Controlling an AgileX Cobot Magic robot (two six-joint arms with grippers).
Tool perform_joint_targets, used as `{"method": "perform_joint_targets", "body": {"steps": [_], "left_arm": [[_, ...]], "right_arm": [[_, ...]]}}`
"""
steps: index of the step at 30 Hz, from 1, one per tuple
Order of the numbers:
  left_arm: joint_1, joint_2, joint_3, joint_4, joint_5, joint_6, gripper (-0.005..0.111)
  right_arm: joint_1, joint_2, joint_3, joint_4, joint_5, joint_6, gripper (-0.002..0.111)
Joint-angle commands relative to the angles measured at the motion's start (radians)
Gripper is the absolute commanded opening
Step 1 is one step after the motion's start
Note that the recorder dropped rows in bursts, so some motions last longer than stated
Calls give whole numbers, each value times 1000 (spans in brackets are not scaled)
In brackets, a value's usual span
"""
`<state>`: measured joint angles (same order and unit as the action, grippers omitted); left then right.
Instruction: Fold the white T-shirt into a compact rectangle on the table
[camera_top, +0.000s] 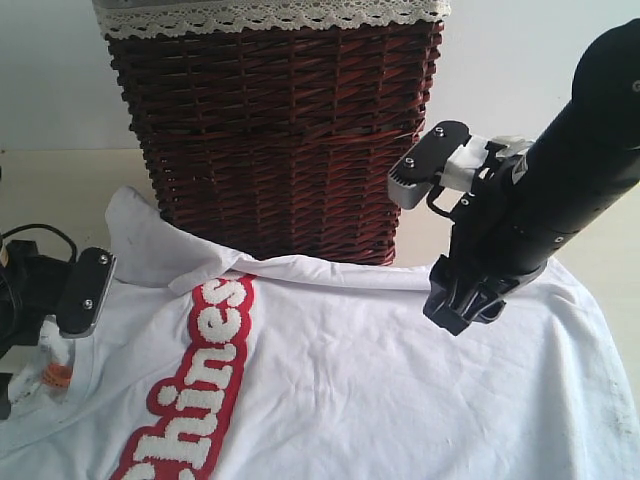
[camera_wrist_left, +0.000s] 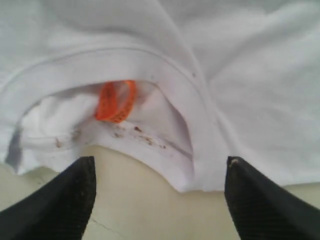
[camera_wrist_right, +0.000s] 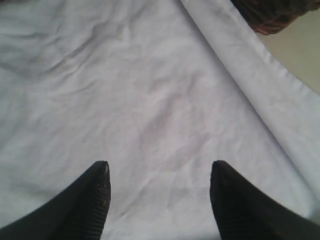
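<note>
Exterior view: right arm (camera_top: 560, 190) slanted down over white T-shirt (camera_top: 380, 370), jaws wide (empty); left jaws wide by collar (camera_wrist_left: 165, 75)

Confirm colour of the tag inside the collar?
Orange. The tag shows best in the left wrist view, inside the white T-shirt's collar.

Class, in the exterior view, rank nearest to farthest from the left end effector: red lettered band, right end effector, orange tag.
1. orange tag, beside it at the collar.
2. red lettered band, toward the shirt's middle.
3. right end effector, far right.
</note>
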<state>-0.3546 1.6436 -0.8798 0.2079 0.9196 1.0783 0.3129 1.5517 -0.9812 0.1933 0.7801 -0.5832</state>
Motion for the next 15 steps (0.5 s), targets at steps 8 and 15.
{"method": "perform_joint_targets", "body": {"steps": [8,15], "left_arm": [[-8,111,-6,-37,-120,43,86],[-8,163,-6,-40,-206,43,86]], "right_arm": [[2,0,36,8,-30,-95,58],[2,0,46,8,-48,-104,58]]}}
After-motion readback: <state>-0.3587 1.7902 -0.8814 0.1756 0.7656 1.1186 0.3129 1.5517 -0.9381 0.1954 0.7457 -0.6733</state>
